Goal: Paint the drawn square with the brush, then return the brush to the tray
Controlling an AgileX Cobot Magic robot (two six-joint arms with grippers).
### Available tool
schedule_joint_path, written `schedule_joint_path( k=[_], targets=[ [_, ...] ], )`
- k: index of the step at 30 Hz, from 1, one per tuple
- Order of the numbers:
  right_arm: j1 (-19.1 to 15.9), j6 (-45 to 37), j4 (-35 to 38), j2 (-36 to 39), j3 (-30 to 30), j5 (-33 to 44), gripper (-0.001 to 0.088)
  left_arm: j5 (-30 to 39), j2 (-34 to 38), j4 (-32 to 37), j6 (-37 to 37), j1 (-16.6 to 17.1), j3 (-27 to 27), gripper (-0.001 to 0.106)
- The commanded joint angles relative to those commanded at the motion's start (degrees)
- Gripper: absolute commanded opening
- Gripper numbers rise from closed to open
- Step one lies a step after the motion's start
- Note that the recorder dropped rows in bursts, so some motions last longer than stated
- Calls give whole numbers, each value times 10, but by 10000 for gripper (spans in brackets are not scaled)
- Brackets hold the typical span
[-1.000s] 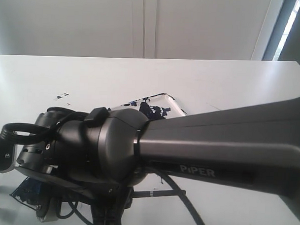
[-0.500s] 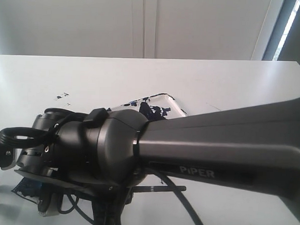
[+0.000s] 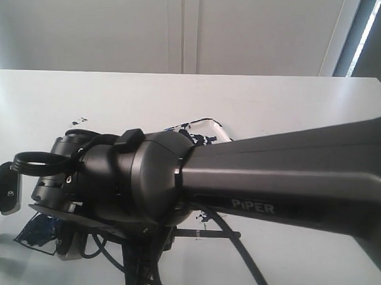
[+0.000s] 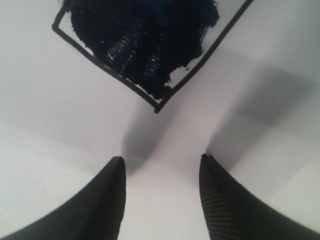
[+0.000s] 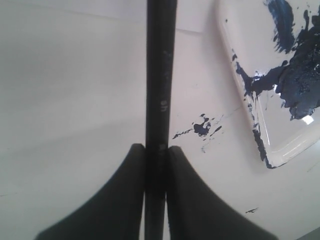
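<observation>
**Right hand** (image 5: 156, 150): fingers closed on the shaft of the brush (image 5: 161, 75), held over the worktop (image 3: 179, 98) beside the paint-blotched tray (image 5: 250, 40), which lies near the worktop's middle. **Left hand** (image 4: 162, 160): fingers parted and empty, over bare surface just beside one corner of the drawn square (image 4: 140, 40). The square is smeared dark blue and lies toward the near left corner.

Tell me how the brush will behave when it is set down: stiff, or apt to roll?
Probably stiff: the brush runs straight out of the right gripper, no sag. It looks thin and round, so it may roll on the table; the tray rim would likely stop it.
</observation>
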Motion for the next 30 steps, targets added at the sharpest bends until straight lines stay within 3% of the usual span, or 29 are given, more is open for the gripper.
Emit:
schedule_joint_path(
  k=[30],
  targets=[
    [0, -40, 88, -19, 0, 0, 0, 0, 0, 0, 0, 0, 0, 506]
  ],
)
